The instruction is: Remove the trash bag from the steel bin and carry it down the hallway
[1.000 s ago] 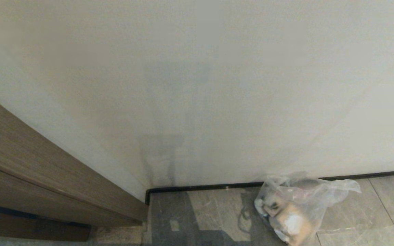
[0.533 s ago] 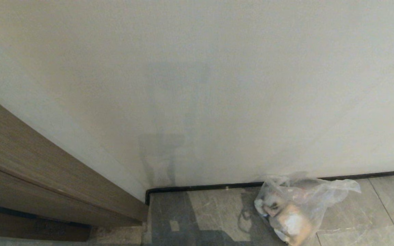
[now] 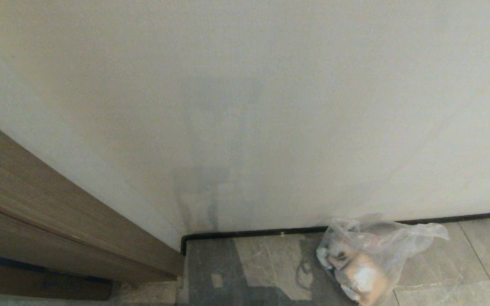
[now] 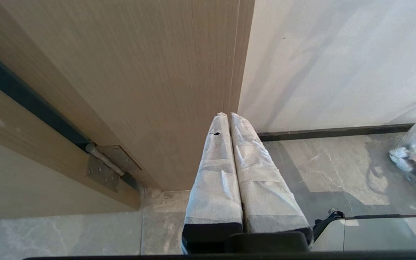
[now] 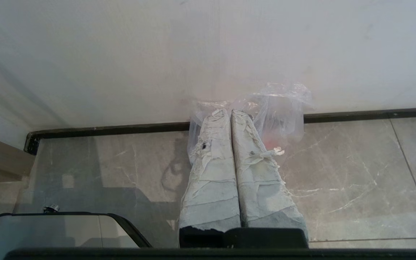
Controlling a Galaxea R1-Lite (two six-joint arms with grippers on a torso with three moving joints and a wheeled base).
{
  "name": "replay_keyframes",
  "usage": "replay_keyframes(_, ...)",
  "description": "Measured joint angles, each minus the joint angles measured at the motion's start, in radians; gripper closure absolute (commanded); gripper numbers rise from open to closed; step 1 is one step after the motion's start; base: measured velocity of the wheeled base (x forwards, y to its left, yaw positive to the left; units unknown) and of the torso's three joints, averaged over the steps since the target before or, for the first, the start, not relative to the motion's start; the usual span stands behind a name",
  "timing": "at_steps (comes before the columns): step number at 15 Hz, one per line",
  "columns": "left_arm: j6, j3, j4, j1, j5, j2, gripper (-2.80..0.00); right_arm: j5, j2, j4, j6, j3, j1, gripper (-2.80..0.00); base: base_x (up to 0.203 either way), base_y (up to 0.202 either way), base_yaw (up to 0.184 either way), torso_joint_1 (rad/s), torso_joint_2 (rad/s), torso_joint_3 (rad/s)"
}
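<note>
Trash bag point(image 5: 280, 112) on floor against baseboard, beyond clenched empty right claw point(image 5: 228, 112); left claw point(image 4: 228, 115) clenched.

A wood-grain door point(image 4: 150, 79) with a metal hinge point(image 4: 105, 168) adjoins the pale wall.

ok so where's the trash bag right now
In the head view the trash bag lies on the tile floor at lower right, against the dark baseboard at the wall's foot.

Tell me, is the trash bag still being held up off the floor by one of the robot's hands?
No, the trash bag lies on the floor tiles against the dark baseboard, with no hand on it.
</note>
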Motion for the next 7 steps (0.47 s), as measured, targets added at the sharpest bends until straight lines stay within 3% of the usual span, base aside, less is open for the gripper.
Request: replay_keyframes(7,-0.001,0.000,0.000,0.000,0.000,0.000,0.00,0.000,0.000,0.000,0.000,0.000,0.000,0.00,0.000,0.000,0.000,0.000,0.00,0.000)
